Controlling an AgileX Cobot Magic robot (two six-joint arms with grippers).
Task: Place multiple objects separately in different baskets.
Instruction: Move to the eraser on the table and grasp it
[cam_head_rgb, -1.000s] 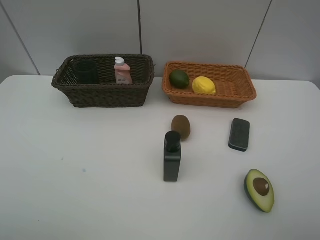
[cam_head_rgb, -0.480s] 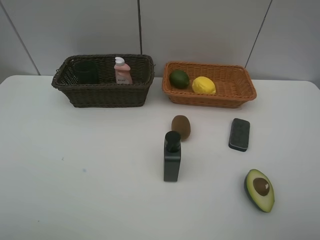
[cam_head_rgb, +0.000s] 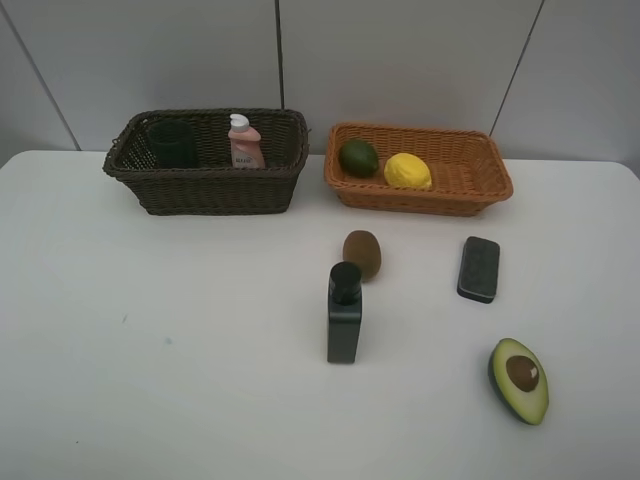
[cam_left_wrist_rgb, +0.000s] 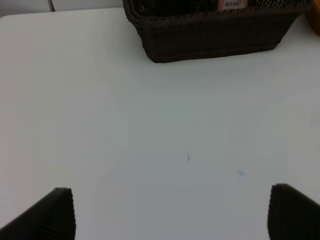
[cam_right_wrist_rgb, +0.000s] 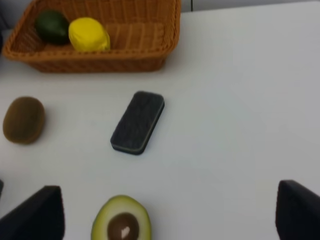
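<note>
The dark brown basket (cam_head_rgb: 290, 180) at the back left holds the dark green cup (cam_head_rgb: 172, 144) and the pink bottle (cam_head_rgb: 243, 142). The orange-tan basket (cam_head_rgb: 470, 185) beside it holds the lime (cam_head_rgb: 358, 157) and the lemon (cam_head_rgb: 407, 171). The kiwi (cam_head_rgb: 362, 254), the upright black square bottle (cam_head_rgb: 344, 314), the dark pad (cam_head_rgb: 479, 268) and the halved avocado (cam_head_rgb: 519, 379) are on the white table. No arm shows in the exterior view. My left gripper (cam_left_wrist_rgb: 170, 212) is open over bare table before the brown basket (cam_left_wrist_rgb: 210, 37). My right gripper (cam_right_wrist_rgb: 167, 212) is open high up in front of the avocado (cam_right_wrist_rgb: 121, 223), well short of the pad (cam_right_wrist_rgb: 137, 121).
The white table (cam_head_rgb: 150, 350) runs to a grey panelled wall at the back. In the right wrist view the kiwi (cam_right_wrist_rgb: 23, 120) lies to one side and the orange-tan basket (cam_right_wrist_rgb: 150, 57) with the lime (cam_right_wrist_rgb: 52, 26) and the lemon (cam_right_wrist_rgb: 88, 34) stands beyond the pad.
</note>
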